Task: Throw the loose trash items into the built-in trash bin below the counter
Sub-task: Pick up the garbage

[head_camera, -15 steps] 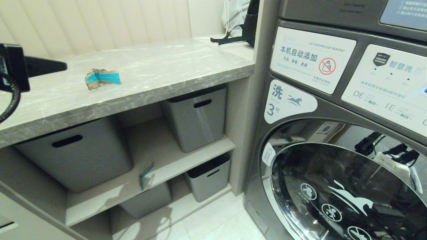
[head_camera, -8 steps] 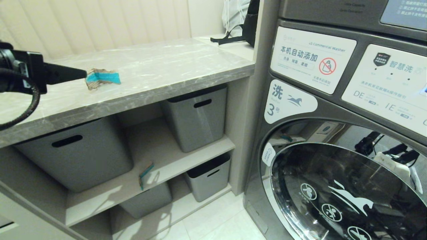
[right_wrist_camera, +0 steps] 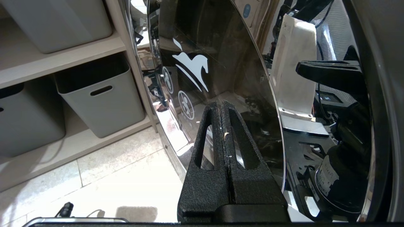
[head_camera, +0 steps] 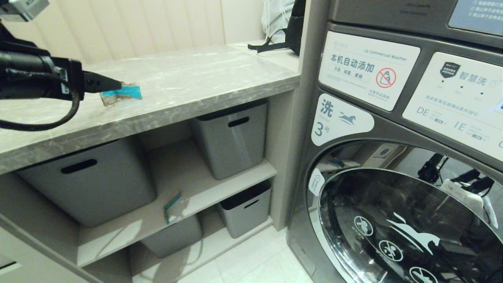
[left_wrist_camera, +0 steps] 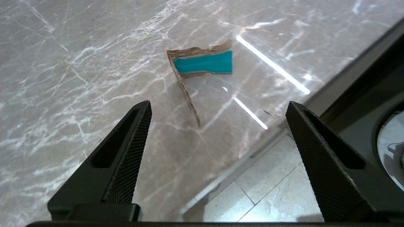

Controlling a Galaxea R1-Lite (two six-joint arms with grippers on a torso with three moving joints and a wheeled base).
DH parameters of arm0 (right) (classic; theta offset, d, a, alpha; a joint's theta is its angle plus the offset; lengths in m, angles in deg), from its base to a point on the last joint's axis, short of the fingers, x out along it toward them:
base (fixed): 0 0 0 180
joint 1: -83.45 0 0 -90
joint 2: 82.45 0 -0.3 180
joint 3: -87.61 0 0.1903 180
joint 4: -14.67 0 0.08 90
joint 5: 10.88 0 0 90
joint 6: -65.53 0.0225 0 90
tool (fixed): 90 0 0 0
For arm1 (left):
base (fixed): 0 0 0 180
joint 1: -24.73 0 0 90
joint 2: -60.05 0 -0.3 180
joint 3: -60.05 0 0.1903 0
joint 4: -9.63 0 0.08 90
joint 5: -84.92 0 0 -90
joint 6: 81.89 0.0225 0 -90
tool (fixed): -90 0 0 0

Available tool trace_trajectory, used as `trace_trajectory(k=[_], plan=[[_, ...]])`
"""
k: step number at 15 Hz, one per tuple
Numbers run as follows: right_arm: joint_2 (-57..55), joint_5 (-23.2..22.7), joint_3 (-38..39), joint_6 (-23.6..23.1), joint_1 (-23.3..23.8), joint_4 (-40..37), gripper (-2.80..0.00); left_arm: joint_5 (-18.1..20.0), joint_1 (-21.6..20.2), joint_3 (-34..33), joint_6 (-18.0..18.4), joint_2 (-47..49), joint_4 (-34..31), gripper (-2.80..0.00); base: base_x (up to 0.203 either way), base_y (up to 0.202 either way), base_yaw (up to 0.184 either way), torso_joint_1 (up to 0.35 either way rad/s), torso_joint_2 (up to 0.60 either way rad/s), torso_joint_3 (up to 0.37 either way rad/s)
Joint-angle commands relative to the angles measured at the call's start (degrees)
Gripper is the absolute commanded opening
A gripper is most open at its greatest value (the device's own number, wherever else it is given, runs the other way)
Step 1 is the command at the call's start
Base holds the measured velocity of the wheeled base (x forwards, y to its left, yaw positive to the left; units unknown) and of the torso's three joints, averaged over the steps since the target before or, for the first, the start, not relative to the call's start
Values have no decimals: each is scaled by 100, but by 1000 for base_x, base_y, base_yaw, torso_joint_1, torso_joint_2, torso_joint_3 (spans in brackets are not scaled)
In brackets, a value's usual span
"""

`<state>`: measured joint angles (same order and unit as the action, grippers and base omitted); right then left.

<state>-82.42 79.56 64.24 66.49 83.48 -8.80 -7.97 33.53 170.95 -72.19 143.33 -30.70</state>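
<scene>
Left gripper (left_wrist_camera: 217, 107), fingers spread wide, over the counter (head_camera: 188, 78) just short of a cardboard scrap (left_wrist_camera: 202, 63) lying apart from the front edge. Second scrap (head_camera: 171, 204) on the shelf (head_camera: 129, 232) below the counter. Right gripper (right_wrist_camera: 222, 108) pressed closed beside the washer door (right_wrist_camera: 221, 47).

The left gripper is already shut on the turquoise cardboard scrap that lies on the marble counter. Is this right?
Not quite. The left gripper is open, its fingers wide apart and short of the cardboard scrap, as the left wrist view shows. The scrap does lie on the marble counter.
</scene>
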Motion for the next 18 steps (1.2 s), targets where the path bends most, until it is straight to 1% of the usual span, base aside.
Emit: trace_trajectory(k=[1, 6, 10, 14, 18], plan=[[-2, 0, 0, 0, 5, 1, -280, -8, -63, 62, 13, 225, -16, 0, 0, 0, 0, 0, 0, 0], [-2, 0, 0, 0, 5, 1, -280, -10, -152, 27, 14, 313, -29, 0, 0, 0, 0, 0, 0, 0], [-2, 0, 0, 0, -2, 1, -280, -10, -302, 66, 14, 525, -9, 0, 0, 0, 0, 0, 0, 0], [-2, 0, 0, 0, -2, 1, -280, -5, -317, 131, 6, 764, 221, 0, 0, 0, 0, 0, 0, 0], [-2, 0, 0, 0, -2, 1, -280, -1, -381, 132, 6, 862, 290, 0, 0, 0, 0, 0, 0, 0]])
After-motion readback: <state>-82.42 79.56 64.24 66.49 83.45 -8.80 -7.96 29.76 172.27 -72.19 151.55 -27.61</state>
